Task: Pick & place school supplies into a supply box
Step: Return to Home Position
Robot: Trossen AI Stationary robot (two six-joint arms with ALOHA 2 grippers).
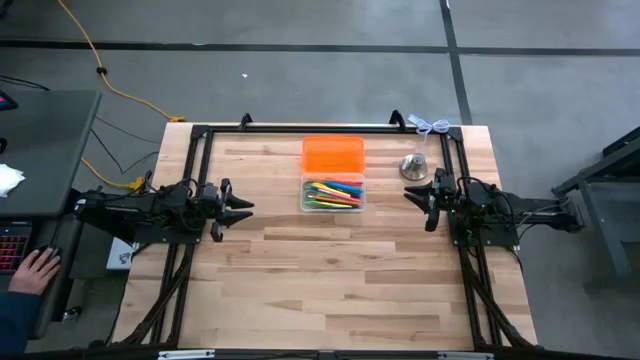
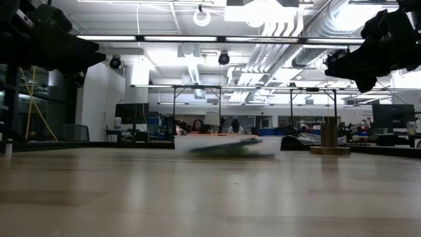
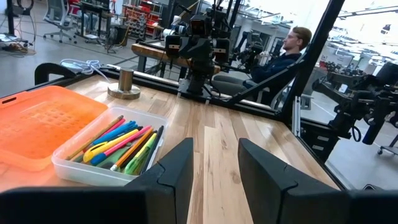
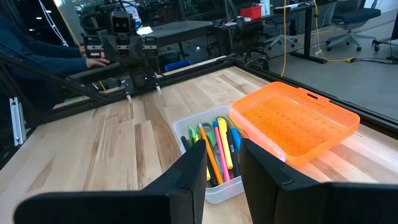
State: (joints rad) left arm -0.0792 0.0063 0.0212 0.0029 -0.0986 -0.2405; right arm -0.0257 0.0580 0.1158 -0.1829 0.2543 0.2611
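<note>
status: we see the pens (image 1: pixel 335 193) all in the supply box (image 1: pixel 303 196), looks done | orange lid (image 1: pixel 332 156) off, far side | left hand (image 1: pixel 240 208) and right hand (image 1: pixel 416 195) both spread, holding nothing

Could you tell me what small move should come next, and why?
Probably settle both arms at rest: the coloured pens and pencils lie inside the clear plastic tub, and the left gripper and right gripper are open, empty and clear of it.
</note>
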